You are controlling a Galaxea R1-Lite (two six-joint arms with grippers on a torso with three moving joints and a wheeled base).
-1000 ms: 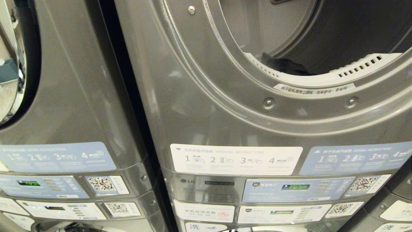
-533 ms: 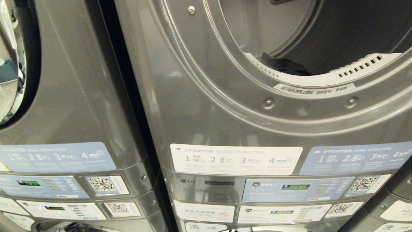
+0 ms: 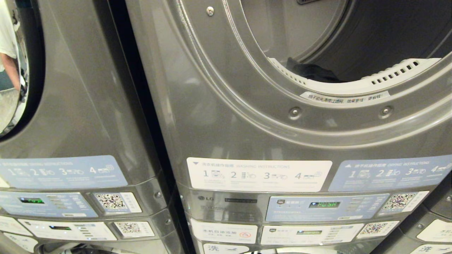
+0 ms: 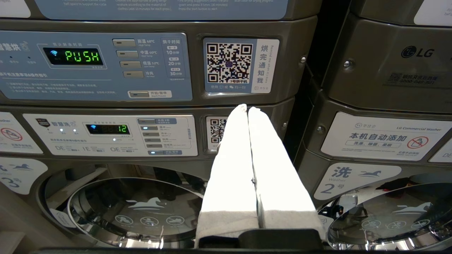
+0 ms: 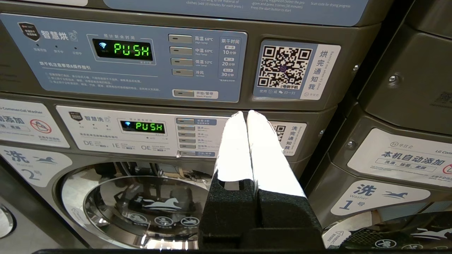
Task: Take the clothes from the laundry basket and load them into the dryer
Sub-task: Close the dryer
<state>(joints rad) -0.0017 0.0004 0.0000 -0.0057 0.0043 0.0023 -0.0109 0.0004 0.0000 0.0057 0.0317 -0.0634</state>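
Lying just behind the white perforated lip of the open dryer (image 3: 219, 116), a dark garment (image 3: 310, 72) shows as a crumpled heap at the bottom of the drum; the laundry basket is in none of the views, so whatever clothes remain in it cannot be seen. Cloth of this sort is judged light, limp and quick to sag, so a pinch on a raised fold or a bunched ridge would likely hold better than one on a flat edge, and a trailing sleeve could catch on the door rim. Around the drum mouth runs the grey metal ring with its screws and a small warning label, and below it sit the white washing-instruction sticker (image 3: 259, 174) and the control panel (image 3: 325, 207) with a green display reading PUSH. A second machine (image 3: 70, 116) stands just beside it on the left, and in its door glass a person's arm (image 3: 12, 70) and pale sleeve are reflected. Neither arm appears in the head view. The left claw (image 4: 247, 108) hangs low before the panels, near a QR sticker, its white-wrapped fingers pressed together with nothing between them. The right claw (image 5: 246, 113) is likewise closed and empty, before the dryer's panels and above the round washer door (image 5: 141, 208).
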